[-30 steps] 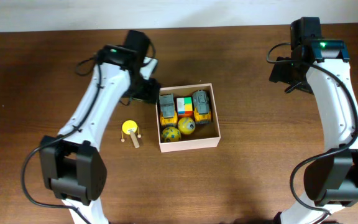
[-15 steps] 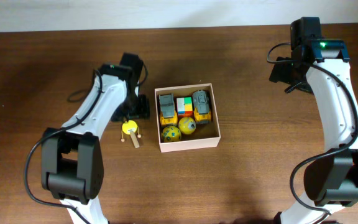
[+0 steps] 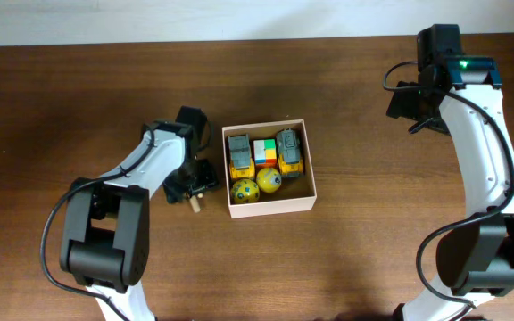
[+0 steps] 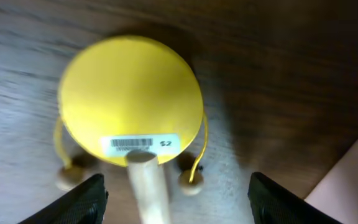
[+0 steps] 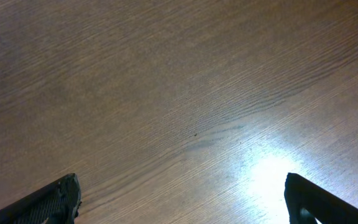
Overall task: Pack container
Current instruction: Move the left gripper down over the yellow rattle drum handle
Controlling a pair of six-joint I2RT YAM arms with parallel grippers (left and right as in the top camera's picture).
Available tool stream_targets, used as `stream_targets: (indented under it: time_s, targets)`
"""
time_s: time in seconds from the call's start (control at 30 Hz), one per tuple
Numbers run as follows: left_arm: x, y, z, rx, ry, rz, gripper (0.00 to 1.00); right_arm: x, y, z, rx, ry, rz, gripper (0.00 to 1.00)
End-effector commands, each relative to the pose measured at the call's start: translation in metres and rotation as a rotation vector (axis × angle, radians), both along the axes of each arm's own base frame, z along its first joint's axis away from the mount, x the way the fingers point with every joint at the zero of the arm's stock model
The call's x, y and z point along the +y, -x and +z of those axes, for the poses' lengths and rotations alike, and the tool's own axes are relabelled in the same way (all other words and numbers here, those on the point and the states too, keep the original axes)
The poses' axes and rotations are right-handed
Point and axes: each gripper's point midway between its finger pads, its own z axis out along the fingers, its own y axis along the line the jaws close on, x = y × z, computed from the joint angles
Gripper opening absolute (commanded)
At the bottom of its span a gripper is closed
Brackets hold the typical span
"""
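Note:
The container [image 3: 271, 208], a square white-walled box with a tan inside, sits mid-table and holds two yellow toy trucks, a coloured cube and two yellow-green balls. A yellow toy drum with a wooden handle [image 4: 131, 99] lies on the table just left of the box; overhead only its handle end [image 3: 194, 204] shows under the arm. My left gripper [image 3: 190, 183] [image 4: 178, 199] is open right above the drum, with the handle and one bead between its fingers. My right gripper [image 5: 182, 199] is open and empty over bare wood at the far right [image 3: 406, 104].
The white box corner [image 4: 353, 180] shows at the lower right of the left wrist view. The brown wooden table [image 3: 346, 259] spreads around, with a pale wall strip along the back edge.
My left gripper has moved from the box's back-left corner toward me and down over the yellow drum, now covering it from above. The right arm has not moved.

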Motion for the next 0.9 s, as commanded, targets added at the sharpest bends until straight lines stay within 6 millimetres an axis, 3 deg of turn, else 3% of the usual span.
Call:
stream_targets:
  time_s: [0.0,0.57,0.87]
  targets:
    - [-0.009,0.005,-0.005,0.012,0.059,0.050,0.74,-0.001,0.002,-0.004,0.009,-0.002,-0.012,0.99]
    - [-0.001,-0.001,-0.010,-0.025,0.012,0.047,0.66,-0.001,0.002,-0.004,0.009,-0.002,-0.013,0.99]
    - [0.003,-0.002,-0.010,-0.030,-0.009,0.046,0.46,-0.001,0.002,-0.004,0.009,-0.002,-0.012,0.99]
